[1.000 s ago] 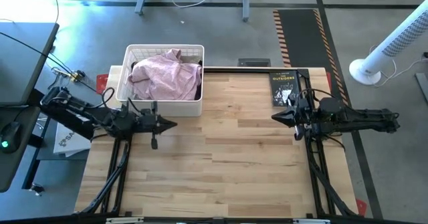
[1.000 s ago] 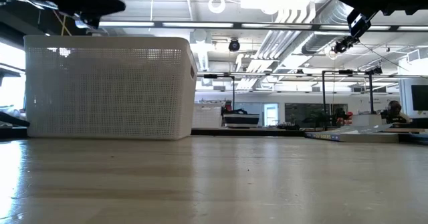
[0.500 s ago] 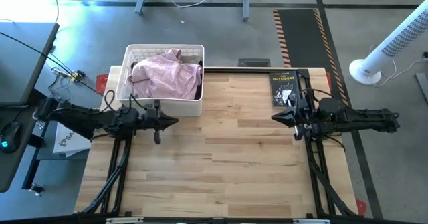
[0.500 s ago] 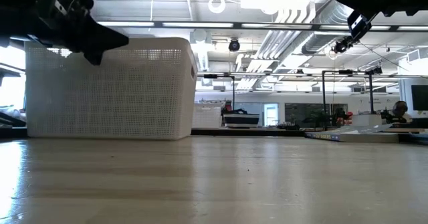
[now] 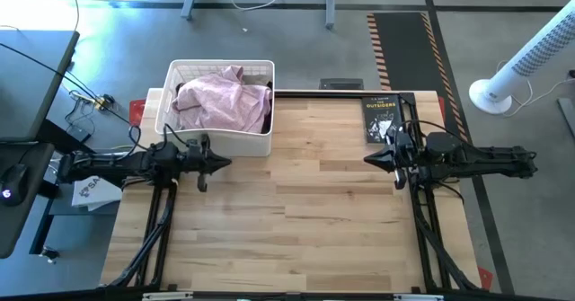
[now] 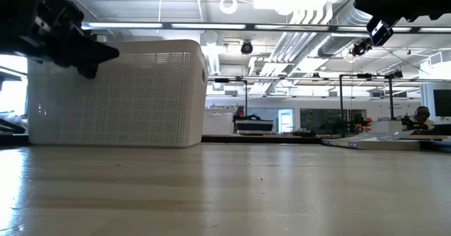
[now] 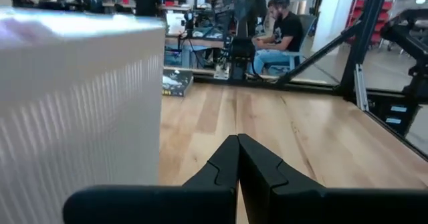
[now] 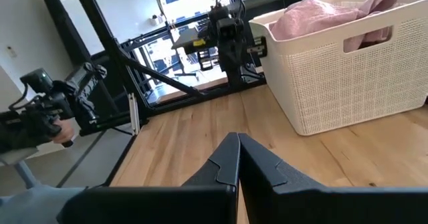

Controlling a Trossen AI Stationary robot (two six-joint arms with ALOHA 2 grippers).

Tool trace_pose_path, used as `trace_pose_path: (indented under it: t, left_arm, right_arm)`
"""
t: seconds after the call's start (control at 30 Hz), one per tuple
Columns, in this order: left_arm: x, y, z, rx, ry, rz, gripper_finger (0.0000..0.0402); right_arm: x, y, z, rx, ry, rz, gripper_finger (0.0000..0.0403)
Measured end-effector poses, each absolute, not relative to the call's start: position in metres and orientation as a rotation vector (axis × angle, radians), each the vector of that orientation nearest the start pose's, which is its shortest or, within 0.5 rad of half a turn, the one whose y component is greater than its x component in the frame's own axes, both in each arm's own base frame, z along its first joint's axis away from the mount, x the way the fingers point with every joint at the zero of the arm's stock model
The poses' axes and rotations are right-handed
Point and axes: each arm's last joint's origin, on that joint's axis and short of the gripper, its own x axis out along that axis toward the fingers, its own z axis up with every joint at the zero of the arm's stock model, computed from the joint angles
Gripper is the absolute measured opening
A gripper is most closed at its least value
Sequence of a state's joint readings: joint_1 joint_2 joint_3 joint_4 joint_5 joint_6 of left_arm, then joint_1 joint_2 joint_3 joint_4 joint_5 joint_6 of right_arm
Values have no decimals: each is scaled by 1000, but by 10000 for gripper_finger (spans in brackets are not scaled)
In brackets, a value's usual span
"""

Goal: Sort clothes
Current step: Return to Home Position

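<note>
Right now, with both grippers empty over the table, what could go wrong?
1. The left gripper hangs shut close to the bin's front wall; a sideways swing could knock it.
2. The pink shirt is heaped above the rim; a bump might spill it.
3. The book lies close by the right gripper, also shut; a low move could brush it.

The wooden desk point(image 5: 287, 211) carries a white laundry bin point(image 5: 216, 145) at its far left corner. A black book point(image 5: 381, 118) lies flat near the far right corner.
</note>
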State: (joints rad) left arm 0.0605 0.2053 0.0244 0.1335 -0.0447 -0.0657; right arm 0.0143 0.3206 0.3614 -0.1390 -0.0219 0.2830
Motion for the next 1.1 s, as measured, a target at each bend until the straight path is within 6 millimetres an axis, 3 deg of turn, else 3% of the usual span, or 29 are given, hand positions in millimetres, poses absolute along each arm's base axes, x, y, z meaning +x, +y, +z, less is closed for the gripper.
trace_pose_path:
  t: [0.2,0.5,0.7,0.9,1.1]
  left_arm:
    - [107,7,162,-82,63,90,0]
    - [107,7,166,-85,24,80,0]
    - [107,6,166,-85,24,73,0]
    - [107,6,166,-90,26,51,0]
    - [107,6,164,-66,46,44,0]
  right_arm:
    - [110,2,245,237,40,38,0]
    - [116,2,177,227,-72,66,0]
    - [110,-2,182,199,-112,67,0]
    - [94,-4,201,179,-145,99,0]
    - [94,-5,188,189,-107,80,0]
